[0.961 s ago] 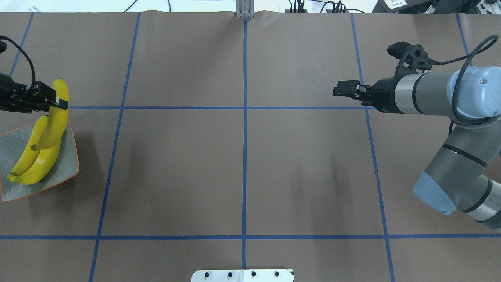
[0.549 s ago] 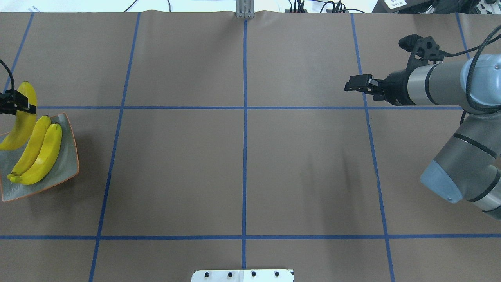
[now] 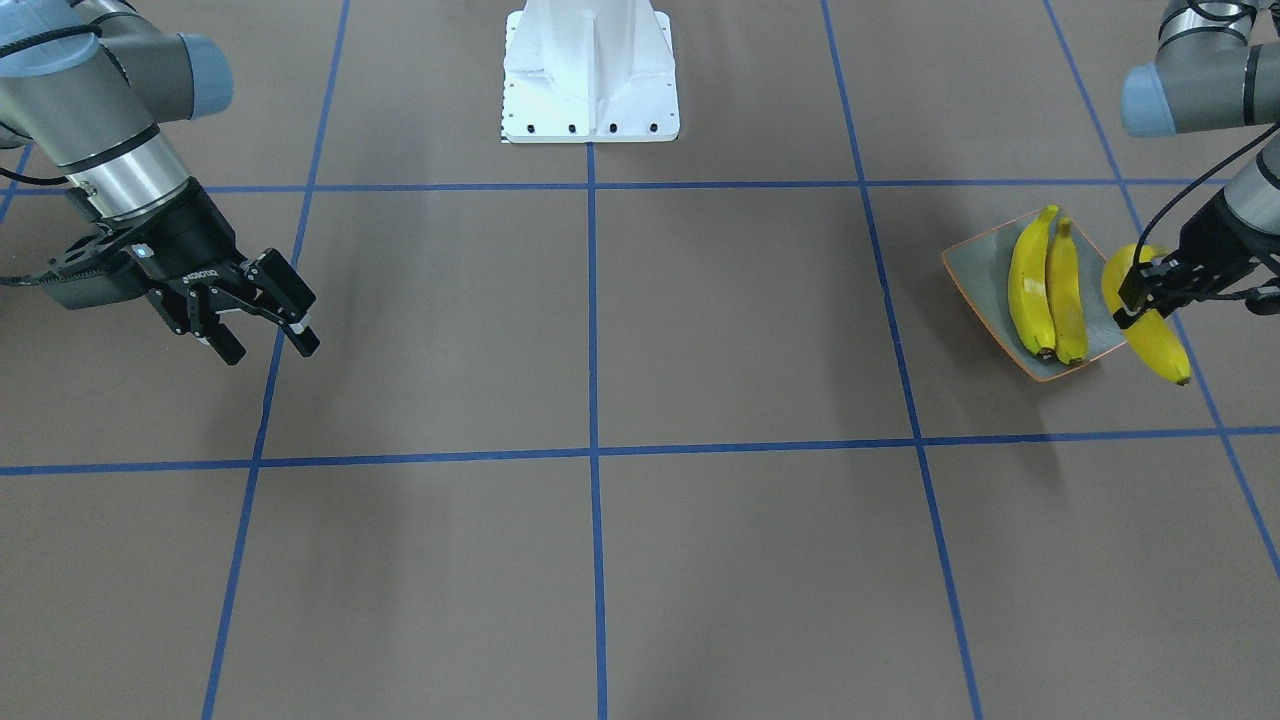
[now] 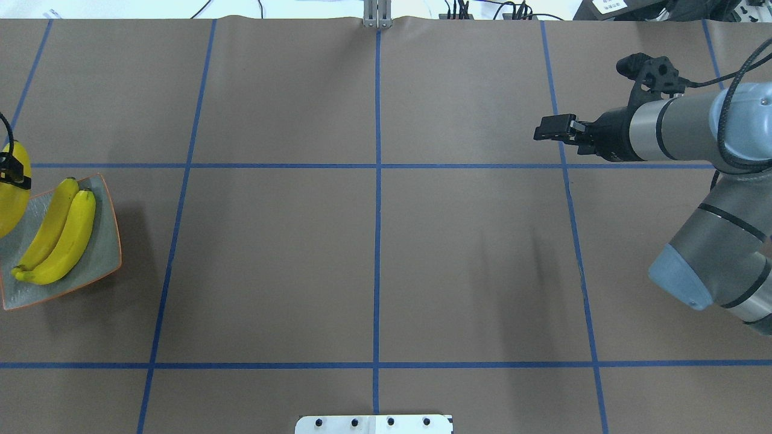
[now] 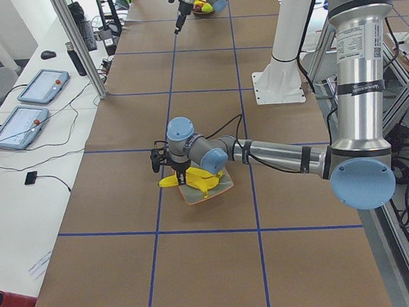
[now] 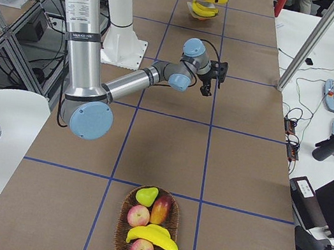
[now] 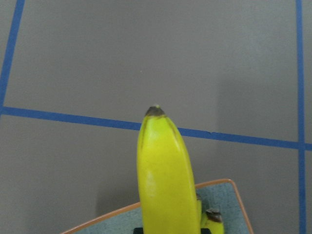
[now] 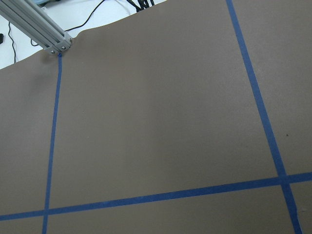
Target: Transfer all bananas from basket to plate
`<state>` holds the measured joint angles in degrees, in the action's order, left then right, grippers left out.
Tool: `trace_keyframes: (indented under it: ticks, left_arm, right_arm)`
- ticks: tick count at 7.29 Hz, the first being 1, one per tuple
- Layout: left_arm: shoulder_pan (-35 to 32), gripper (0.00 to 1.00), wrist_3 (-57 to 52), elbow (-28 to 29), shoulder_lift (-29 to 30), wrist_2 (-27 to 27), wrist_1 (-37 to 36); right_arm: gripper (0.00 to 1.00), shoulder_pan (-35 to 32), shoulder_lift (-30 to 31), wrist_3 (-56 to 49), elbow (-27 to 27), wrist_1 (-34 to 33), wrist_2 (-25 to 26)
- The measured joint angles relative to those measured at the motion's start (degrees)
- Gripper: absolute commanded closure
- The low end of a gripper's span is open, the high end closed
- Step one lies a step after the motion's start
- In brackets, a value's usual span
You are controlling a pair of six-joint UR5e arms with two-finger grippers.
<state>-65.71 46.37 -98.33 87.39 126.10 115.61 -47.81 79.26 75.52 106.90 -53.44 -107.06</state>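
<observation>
The grey-green plate (image 3: pixel 975 270) with an orange rim sits at the table's left end (image 4: pixel 104 256). Two yellow bananas (image 3: pixel 1030 285) lie side by side on it (image 4: pixel 60 232). My left gripper (image 3: pixel 1135 300) is shut on a third banana (image 3: pixel 1155 335) and holds it above the plate's outer edge (image 4: pixel 12 208). In the left wrist view this banana (image 7: pixel 163 175) points past the plate's rim (image 7: pixel 229 183). A fourth banana (image 6: pixel 152 237) lies in the wicker basket (image 6: pixel 123 247). My right gripper (image 3: pixel 265 340) is open and empty, far from the plate (image 4: pixel 546 128).
The basket also holds several apples and a pear (image 6: pixel 147 195), at the table's right end. The white robot base (image 3: pixel 590 75) stands at the middle of the near edge. Blue tape lines cross the brown table cover.
My left gripper has carried the held banana leftward, from over the two lying bananas to the plate's outer edge. My right arm drew back a little to the right.
</observation>
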Motion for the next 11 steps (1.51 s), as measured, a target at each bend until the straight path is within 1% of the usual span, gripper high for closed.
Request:
trace_keyframes:
  ticks: [2,4,5,6,8,11]
  left_arm:
    - [0.43,1.0,-0.11,0.28,-0.69,-1.58,-0.39]
    - [0.52,1.0,-0.07,0.19,-0.74,-1.8,-0.39]
    - [0.59,0.97,-0.06,0.09,-0.74,-1.82,-0.38]
    - [0.75,0.71,-0.06,0.03,-0.75,-1.82,-0.39]
    - [1.32,0.02,-0.06,-0.04,-0.94,-1.84,-0.35]
    - [2.27,0.0,-0.08,-0.23,-1.55,-1.91,0.15]
  right_arm:
    - [0.0,-0.2,-0.12,0.06,-0.29,0.0,0.08]
    - [0.0,-0.39,-0.15,0.07,-0.36,0.0,0.09]
    - [0.0,-0.42,-0.16,0.07,-0.37,0.0,0.08]
    - [0.0,-0.42,-0.16,0.07,-0.37,0.0,0.06]
    - [0.0,-0.42,-0.16,0.12,-0.37,0.0,0.09]
    - [0.0,-0.5,-0.24,0.16,-0.61,0.0,0.09]
